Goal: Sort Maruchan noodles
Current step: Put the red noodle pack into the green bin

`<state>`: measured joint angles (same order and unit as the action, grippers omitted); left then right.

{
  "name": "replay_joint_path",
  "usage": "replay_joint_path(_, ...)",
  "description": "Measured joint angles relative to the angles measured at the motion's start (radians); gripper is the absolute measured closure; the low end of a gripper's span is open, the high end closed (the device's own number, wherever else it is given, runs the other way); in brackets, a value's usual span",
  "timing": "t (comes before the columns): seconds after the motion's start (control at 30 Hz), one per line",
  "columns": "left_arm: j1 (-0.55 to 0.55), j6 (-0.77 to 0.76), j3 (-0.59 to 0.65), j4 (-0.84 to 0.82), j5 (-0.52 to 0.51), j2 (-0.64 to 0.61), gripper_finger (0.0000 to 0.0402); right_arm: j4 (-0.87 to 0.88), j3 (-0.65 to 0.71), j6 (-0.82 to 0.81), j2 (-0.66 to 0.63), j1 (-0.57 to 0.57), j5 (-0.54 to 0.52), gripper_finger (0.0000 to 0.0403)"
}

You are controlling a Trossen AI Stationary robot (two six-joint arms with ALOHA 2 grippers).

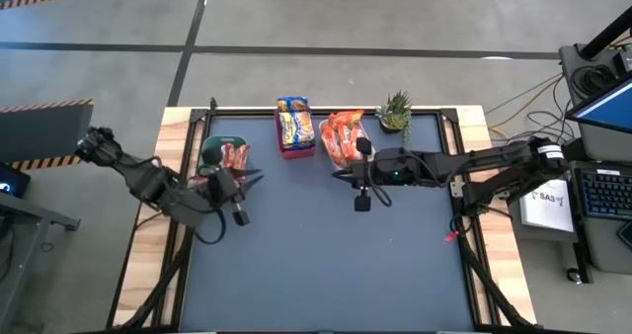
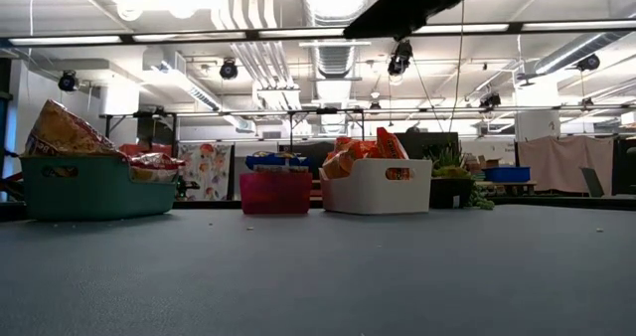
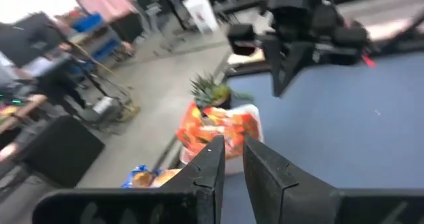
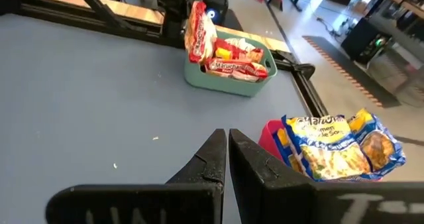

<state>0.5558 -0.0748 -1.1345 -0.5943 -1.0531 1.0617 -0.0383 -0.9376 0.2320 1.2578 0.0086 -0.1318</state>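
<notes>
Three bins stand in a row along the table's far side. The green bin [image 1: 219, 153] holds red-orange Maruchan noodles [image 4: 228, 57], the red bin [image 1: 295, 146] holds yellow-and-blue packets [image 4: 334, 148], and the white bin [image 2: 376, 187] holds orange packets [image 3: 218, 130]. My left gripper [image 1: 252, 179] hovers just to the right of the green bin. Its fingers [image 3: 213, 159] are nearly together, with nothing between them. My right gripper [image 1: 341, 172] hangs shut and empty, high above the mat near the white bin's front.
A small potted plant [image 1: 395, 112] stands at the far edge, right of the white bin. The dark mat [image 1: 326, 265] stretches bare toward the near edge. Wooden table borders [image 1: 148, 225] and frame rails run along both sides.
</notes>
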Motion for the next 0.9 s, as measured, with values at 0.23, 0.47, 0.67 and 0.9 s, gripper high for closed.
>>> replay_joint_path(0.23, -0.108, -0.271, -0.248, -0.519, 0.278, 0.136, 0.0364, -0.048, 0.048, 0.019, -0.008, 0.000, 0.000, 0.0394)
replay_joint_path(0.47, -0.258, -0.604, -0.315, -0.976, 0.570, 0.275, 0.0365, -0.056, 0.057, 0.041, 0.000, 0.000, 0.000, 0.0394)
replay_joint_path(0.67, -0.282, -0.484, -0.203, -0.972, 0.746, 0.313, 0.0364, -0.055, 0.058, 0.042, 0.001, 0.000, 0.000, 0.0394)
replay_joint_path(0.9, -0.301, -0.509, -0.058, -0.977, 0.750, 0.313, 0.0315, -0.050, 0.059, 0.042, 0.002, 0.000, 0.001, 0.0394)
